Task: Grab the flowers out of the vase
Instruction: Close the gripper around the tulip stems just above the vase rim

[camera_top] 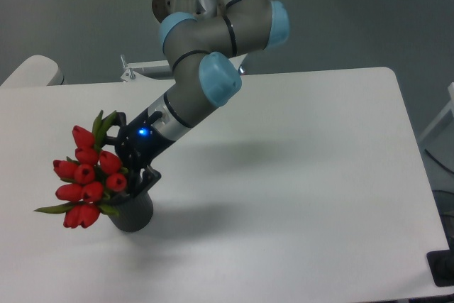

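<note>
The flowers [86, 184] sit in the vase [133, 212], which stands on the white table [319, 175] toward its near left part. The red buds spill out over the vase's left rim and lean up and to the left, so the bunch's long axis runs from the vase mouth slanting up-left, with one green leaf sticking out low on the left. Just right of the buds, directly above the vase's right rim, the gripper [126, 152] comes in slanting down from the upper right. Its black fingers look spread, one near the top leaves and one near the vase rim, with stems apparently between them, though contact cannot be made out. The flowers thus lie immediately left of the jaws, so the next move looks like a squeeze and a lift along that up-left axis.
</note>
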You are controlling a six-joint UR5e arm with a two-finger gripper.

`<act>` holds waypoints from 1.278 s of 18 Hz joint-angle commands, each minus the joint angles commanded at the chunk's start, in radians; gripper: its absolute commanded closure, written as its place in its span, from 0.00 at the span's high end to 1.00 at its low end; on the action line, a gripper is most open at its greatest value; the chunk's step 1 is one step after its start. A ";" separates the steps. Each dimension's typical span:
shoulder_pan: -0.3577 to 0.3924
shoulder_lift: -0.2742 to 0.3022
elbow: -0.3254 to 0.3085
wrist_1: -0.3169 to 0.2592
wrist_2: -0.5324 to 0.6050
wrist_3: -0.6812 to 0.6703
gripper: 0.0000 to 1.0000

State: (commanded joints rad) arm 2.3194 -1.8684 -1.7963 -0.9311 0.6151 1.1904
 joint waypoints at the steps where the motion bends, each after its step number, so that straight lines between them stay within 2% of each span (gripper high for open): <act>1: 0.002 -0.002 0.002 0.002 0.000 -0.002 0.44; 2: 0.002 -0.002 0.002 0.000 0.002 0.003 0.33; 3: 0.003 -0.002 0.003 0.002 0.005 0.003 0.26; 5: 0.008 -0.002 0.006 0.002 0.006 0.006 0.22; 14: 0.045 0.012 0.011 0.000 -0.005 -0.003 0.19; 23: 0.115 0.063 0.018 0.000 -0.227 -0.077 0.19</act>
State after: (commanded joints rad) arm 2.4344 -1.8055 -1.7779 -0.9311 0.3885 1.1138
